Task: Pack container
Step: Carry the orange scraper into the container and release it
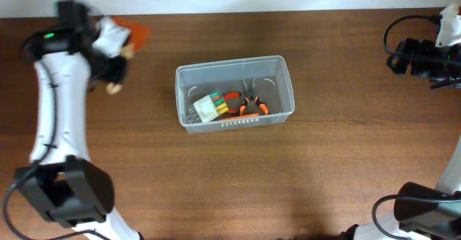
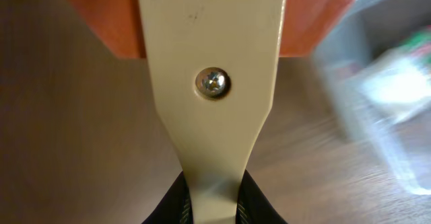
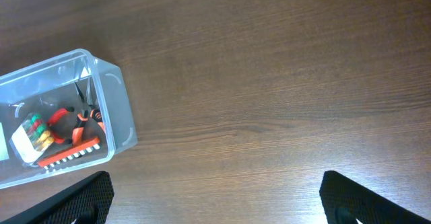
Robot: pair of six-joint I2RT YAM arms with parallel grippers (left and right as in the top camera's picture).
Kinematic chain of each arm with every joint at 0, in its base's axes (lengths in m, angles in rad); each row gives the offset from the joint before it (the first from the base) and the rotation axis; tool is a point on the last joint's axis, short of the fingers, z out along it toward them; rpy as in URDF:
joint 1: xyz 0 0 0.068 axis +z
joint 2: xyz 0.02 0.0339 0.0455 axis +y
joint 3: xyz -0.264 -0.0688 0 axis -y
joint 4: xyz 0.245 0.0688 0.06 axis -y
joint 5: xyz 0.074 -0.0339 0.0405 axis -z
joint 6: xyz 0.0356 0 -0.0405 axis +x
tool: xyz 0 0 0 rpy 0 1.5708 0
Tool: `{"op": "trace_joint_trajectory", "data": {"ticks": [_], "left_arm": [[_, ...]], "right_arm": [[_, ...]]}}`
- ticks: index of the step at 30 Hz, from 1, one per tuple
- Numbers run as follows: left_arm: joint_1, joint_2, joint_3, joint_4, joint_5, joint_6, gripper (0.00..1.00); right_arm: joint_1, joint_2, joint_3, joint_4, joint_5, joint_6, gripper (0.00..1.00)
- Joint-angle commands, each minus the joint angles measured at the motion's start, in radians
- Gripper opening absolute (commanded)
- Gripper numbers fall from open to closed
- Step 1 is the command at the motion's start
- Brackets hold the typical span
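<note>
Your left gripper [image 2: 214, 209] is clamped on the narrow neck of a scraper [image 2: 212, 62], a cream handle with a screw through it and an orange blade beyond. Your right gripper [image 3: 215, 209] hangs at the far right with its jaws spread wide and nothing between them.

The container [image 1: 216, 78] sits in the middle of the table [image 1: 346, 168], well apart from both arms. It already holds orange-handled pliers [image 1: 248, 104] and a white bit holder [image 1: 209, 107].

Expect the container to be light, with thin walls that flex, and likely to skid on the smooth wood if you bump it. If it needs steadying, take it by the rim at a short end, where the rounded corners look stiffest, rather than at the middle of a long wall. The scraper looks stiff, flat and light, and your hold near the handle's narrow part should carry it well. It may still pivot in the jaws if the blade catches the rim.

The left wrist view settles the grip, but shows the container only as a blur at the right edge. Overhead gives you the gap from scraper to container, though not how the jaws stand. The right wrist view shows the container's contents and right-hand end clearly, and nothing of the scraper.
</note>
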Motion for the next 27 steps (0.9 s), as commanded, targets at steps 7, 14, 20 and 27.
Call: {"op": "trace_joint_trajectory", "data": {"ticks": [7, 14, 20, 27], "left_arm": [[-0.372, 0.03, 0.037, 0.123, 0.022, 0.435, 0.02], [-0.469, 0.22, 0.037, 0.144, 0.021, 0.432, 0.02], [-0.457, 0.349, 0.037, 0.136, 0.022, 0.388, 0.02], [-0.457, 0.396, 0.035, 0.134, 0.022, 0.385, 0.22]], "right_arm": [[0.006, 0.004, -0.003, 0.0, -0.013, -0.002, 0.99], [0.006, 0.004, -0.003, 0.0, -0.013, -0.002, 0.99], [0.006, 0.004, -0.003, 0.0, -0.013, -0.002, 0.99], [0.006, 0.004, -0.003, 0.0, -0.013, -0.002, 0.99]]}}
